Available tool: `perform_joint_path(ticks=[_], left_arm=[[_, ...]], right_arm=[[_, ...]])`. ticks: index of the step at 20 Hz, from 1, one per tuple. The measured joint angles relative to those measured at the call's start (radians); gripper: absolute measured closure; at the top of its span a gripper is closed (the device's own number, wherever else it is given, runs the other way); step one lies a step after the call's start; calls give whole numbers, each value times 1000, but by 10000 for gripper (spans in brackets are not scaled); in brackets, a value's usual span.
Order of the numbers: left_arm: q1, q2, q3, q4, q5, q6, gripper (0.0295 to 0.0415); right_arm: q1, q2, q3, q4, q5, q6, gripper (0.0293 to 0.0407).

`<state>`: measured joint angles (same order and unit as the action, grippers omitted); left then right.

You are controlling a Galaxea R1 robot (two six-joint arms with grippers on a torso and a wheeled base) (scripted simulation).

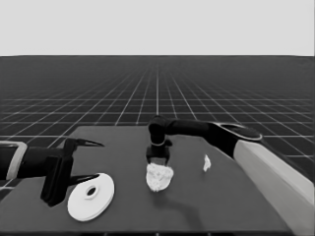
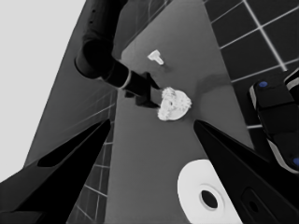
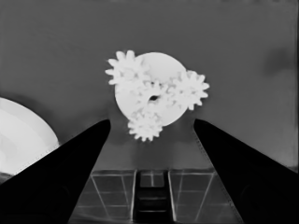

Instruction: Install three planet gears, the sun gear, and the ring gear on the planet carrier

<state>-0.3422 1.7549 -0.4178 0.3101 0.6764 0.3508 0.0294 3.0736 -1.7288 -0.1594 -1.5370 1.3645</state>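
The smaller round part (image 3: pixel 152 91) lies near the middle of the table, and four gears sit on it: three gears (image 3: pixel 189 89) spaced around its rim and one (image 3: pixel 150 96) at the centre, all meshed together. The right gripper (image 1: pixel 158 158) hangs directly above this cluster, its fingers spread wide with nothing between them. To the left and a little nearer lies the larger round part (image 1: pixel 91 195), flat on the table (image 1: pixel 197 206) and not yet installed. The left gripper (image 1: pixel 78 160) waits over it at the table's left end, fingers apart and holding nothing. A thin white piece (image 1: pixel 206 162) lies to the right of the gears, apart from them.

The gears look seated, so the remaining step is probably the larger round part. To do it well, the gripper should take that part by the raised collar around its hole, keep it level while carrying it, centre its hole over the middle gear and lower it straight down, so no gear is nudged off.
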Motion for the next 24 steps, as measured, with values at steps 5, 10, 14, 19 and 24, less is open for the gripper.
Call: perform_joint_path(ticks=[5, 10, 14, 19, 24], left_arm=[[0, 0, 0, 0, 0, 0, 326], [0, 0, 0, 0, 0, 0, 326], [234, 153, -48, 408, 803, -980, 303], [293, 352, -500, -138, 846, -1483, 325], [466, 391, -614, -31, 759, -1471, 326]], right_arm=[[-307, -966, 1033, -427, 283, -831, 311], [-380, -1292, 1321, -530, 352, -1033, 315], [-384, -1312, 1340, -537, 356, -1047, 315], [-384, -1314, 1342, -538, 357, -1048, 315], [-384, -1314, 1342, -538, 357, -1049, 315]])
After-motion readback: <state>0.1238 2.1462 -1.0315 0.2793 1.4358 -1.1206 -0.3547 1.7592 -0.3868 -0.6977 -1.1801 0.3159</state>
